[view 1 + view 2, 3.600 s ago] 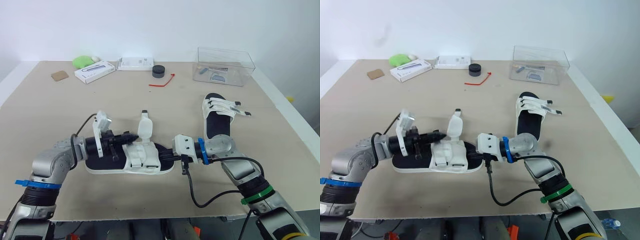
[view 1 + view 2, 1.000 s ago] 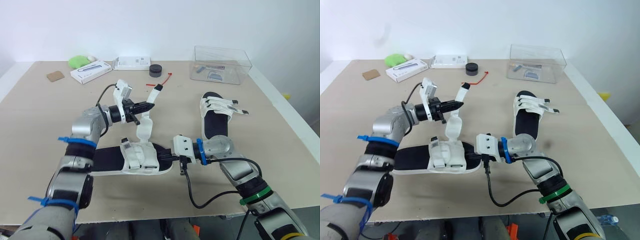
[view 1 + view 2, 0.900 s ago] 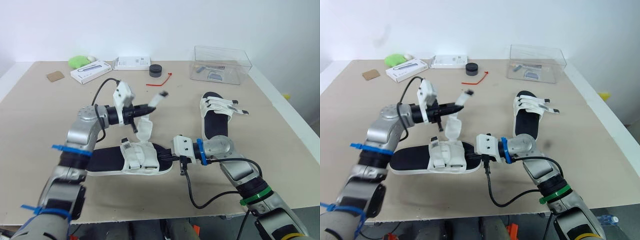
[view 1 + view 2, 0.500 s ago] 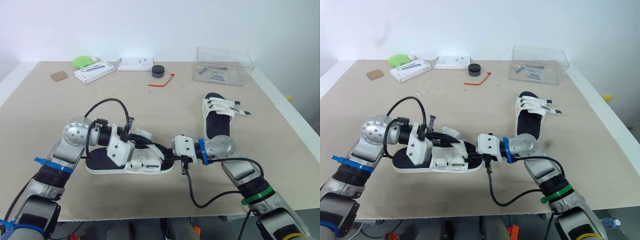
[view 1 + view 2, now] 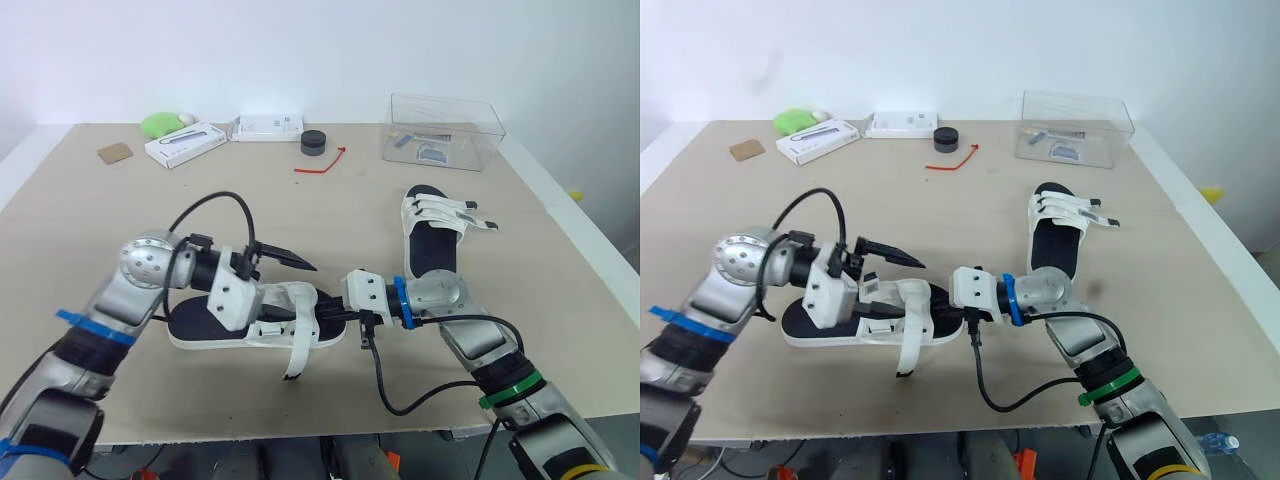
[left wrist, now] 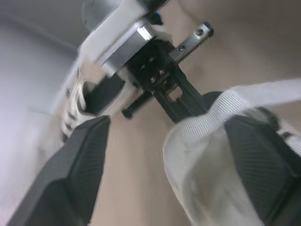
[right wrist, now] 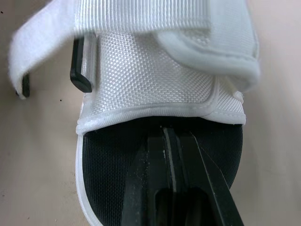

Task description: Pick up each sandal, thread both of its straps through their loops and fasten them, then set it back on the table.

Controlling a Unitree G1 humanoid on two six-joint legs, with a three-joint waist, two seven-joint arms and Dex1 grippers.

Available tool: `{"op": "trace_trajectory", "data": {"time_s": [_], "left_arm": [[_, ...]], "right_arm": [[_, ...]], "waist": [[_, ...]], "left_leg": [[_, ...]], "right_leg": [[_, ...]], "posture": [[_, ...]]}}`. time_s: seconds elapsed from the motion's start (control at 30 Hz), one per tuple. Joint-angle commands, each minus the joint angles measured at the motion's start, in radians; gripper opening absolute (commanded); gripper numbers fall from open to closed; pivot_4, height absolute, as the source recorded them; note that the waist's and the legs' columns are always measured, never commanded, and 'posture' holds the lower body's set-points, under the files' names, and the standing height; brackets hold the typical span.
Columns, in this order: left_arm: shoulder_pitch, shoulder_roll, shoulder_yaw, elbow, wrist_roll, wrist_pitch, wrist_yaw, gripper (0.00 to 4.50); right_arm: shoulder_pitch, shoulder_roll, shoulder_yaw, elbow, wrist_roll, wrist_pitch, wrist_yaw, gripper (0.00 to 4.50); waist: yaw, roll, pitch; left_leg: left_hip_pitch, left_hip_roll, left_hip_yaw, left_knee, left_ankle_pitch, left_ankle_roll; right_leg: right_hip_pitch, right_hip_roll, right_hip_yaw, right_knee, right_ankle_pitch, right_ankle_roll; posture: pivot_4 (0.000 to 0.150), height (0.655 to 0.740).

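- The right gripper (image 5: 331,313) has its two fingers pressed together on one end of the near sandal (image 5: 197,322), resting on top of the black sole.
- The left gripper (image 6: 167,123) is spread wide and grips nothing. It sits over the near sandal's white upper, with one finger (image 5: 290,259) pointing across it toward the right gripper.
- The near sandal lies flat on the table (image 5: 90,230), lengthwise between the two grippers.
- One strap (image 5: 297,348) of the near sandal is loose. It drapes over the sandal's side and trails onto the table toward the robot.
- The second sandal (image 5: 437,236) lies flat beyond the near sandal's right end, apart from it. Its white straps cross the foot, and their tips stick out sideways.
- Well beyond the near sandal, along the table's far side, are a clear box (image 5: 445,130), a black puck (image 5: 314,142), a red tie (image 5: 322,163), a white box (image 5: 183,143), a flat white pack (image 5: 267,127), a green lump (image 5: 160,124) and a brown card (image 5: 116,152).
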Motion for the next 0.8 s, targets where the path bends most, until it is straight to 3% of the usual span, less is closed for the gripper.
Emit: {"op": "trace_trajectory", "data": {"time_s": [0.03, 0.1, 0.17, 0.27, 0.47, 0.63, 0.8], "left_arm": [[0.022, 0.054, 0.061, -0.097, -0.098, 0.237, 0.007, 3.65], [0.049, 0.105, 0.114, -0.151, -0.214, 0.464, 0.029, 3.65], [0.072, 0.174, 0.190, -0.208, -0.422, 0.785, 0.079, 3.65], [0.120, 0.245, 0.276, -0.279, -0.693, 1.108, 0.135, 3.65], [0.342, 0.273, 0.411, -0.465, -1.143, 1.387, 0.324, 3.65], [0.506, 0.277, 0.416, -0.598, -1.213, 1.427, 0.408, 3.65], [0.553, 0.173, 0.372, -0.611, -1.091, 1.356, 0.499, 3.65]], "right_arm": [[0.009, -0.013, 0.016, 0.034, -0.043, 0.015, 0.002, 0.00], [0.007, -0.012, 0.017, 0.040, -0.044, 0.011, 0.003, 0.00], [0.006, -0.010, 0.019, 0.047, -0.044, 0.006, 0.006, 0.00], [0.002, -0.007, 0.020, 0.054, -0.044, 0.002, 0.009, 0.00], [-0.006, 0.001, 0.024, 0.065, -0.046, -0.003, 0.016, 0.00], [-0.006, 0.000, 0.024, 0.064, -0.045, -0.001, 0.021, 0.00], [0.000, -0.006, 0.023, 0.059, -0.046, 0.001, 0.020, 0.00]], "waist": [[0.001, 0.000, 0.000], [0.001, 0.000, 0.000], [0.000, 0.000, 0.000], [-0.007, 0.000, 0.001], [-0.011, -0.001, 0.001], [-0.010, -0.001, 0.001], [-0.009, 0.000, 0.001]], "left_leg": [[0.000, 0.000, 0.000, 0.000, 0.000, 0.000], [0.000, 0.000, 0.000, 0.000, 0.000, 0.000], [0.000, 0.000, 0.000, 0.000, 0.000, 0.000], [0.000, 0.001, -0.001, 0.000, 0.000, 0.000], [0.000, 0.001, -0.003, -0.001, -0.001, -0.001], [0.001, 0.001, -0.004, -0.001, -0.001, -0.003], [0.003, -0.001, -0.007, -0.001, 0.002, -0.007]], "right_leg": [[0.000, 0.000, 0.000, 0.000, 0.000, 0.000], [0.000, 0.000, -0.001, 0.000, 0.000, 0.000], [0.000, 0.000, -0.001, 0.000, 0.000, 0.000], [-0.001, 0.001, -0.002, 0.000, -0.002, -0.001], [0.000, -0.003, -0.002, 0.001, -0.004, -0.001], [0.000, -0.005, -0.002, 0.002, -0.007, -0.007], [0.002, -0.002, -0.004, 0.002, -0.007, -0.009]], "posture": [[0.150, 0.7400], [0.150, 0.7400], [0.150, 0.7400], [0.150, 0.7400], [0.150, 0.7400], [0.150, 0.7400], [0.150, 0.7400]]}}
